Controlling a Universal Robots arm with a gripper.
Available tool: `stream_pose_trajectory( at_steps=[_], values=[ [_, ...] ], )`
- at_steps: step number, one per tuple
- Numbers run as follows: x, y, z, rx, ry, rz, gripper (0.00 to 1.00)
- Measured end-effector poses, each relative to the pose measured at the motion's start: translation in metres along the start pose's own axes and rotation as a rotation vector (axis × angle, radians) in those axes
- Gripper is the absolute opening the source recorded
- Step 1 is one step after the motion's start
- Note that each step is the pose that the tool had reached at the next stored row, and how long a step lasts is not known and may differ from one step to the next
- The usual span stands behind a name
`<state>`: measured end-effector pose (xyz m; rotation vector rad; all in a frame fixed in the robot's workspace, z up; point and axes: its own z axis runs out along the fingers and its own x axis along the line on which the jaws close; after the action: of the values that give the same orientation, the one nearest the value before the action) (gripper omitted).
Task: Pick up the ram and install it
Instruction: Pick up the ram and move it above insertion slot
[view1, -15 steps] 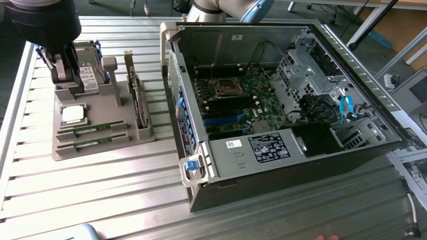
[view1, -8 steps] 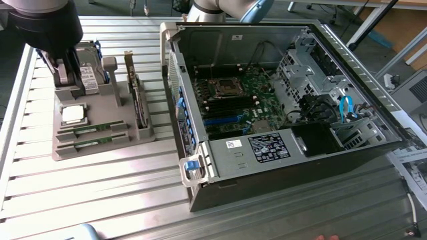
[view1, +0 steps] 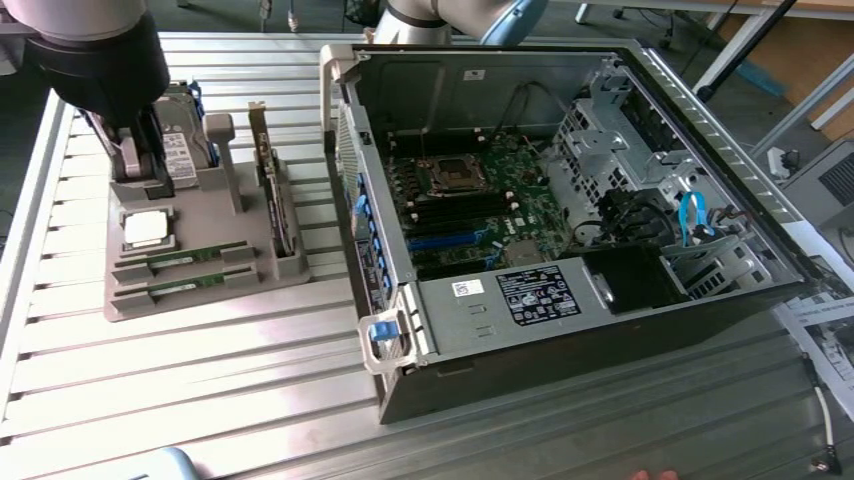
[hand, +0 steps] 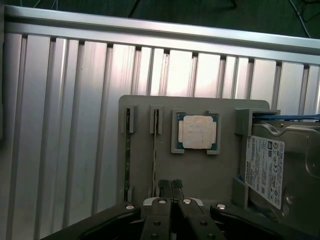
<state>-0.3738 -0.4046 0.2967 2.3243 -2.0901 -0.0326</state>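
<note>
Two ram sticks stand on edge in slots of the grey holder tray (view1: 200, 300): one ram (view1: 180, 259) (hand: 155, 150) and a second ram (view1: 183, 287) (hand: 127, 150). My gripper (view1: 150, 185) (hand: 170, 186) hangs over the tray, between the hard drive and the ram slots. Its fingers are shut together with nothing between them. In the wrist view the fingertips (hand: 164, 186) sit just beside the end of the nearer ram, apart from it. The open computer case (view1: 400, 330) lies on the exterior view's right, with the motherboard's memory slots (view1: 461, 213) exposed.
The tray also holds a square silver processor (view1: 147, 228) (hand: 197, 131), a hard drive (view1: 180, 140) (hand: 265, 170) and an upright expansion card (view1: 274, 190). All rest on a ribbed aluminium table (view1: 160, 400). Drive cages and cables (view1: 687, 215) crowd the case's far side.
</note>
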Motion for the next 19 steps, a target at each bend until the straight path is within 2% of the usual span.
stream_pose_trajectory(
  at_steps=[13, 19],
  values=[
    [0.0, -0.0004, 0.0153, 0.0, 0.0, 0.0, 0.11],
    [0.0, -0.0004, 0.0165, -0.0001, 0.0001, 0.0, 0.11]
  ],
)
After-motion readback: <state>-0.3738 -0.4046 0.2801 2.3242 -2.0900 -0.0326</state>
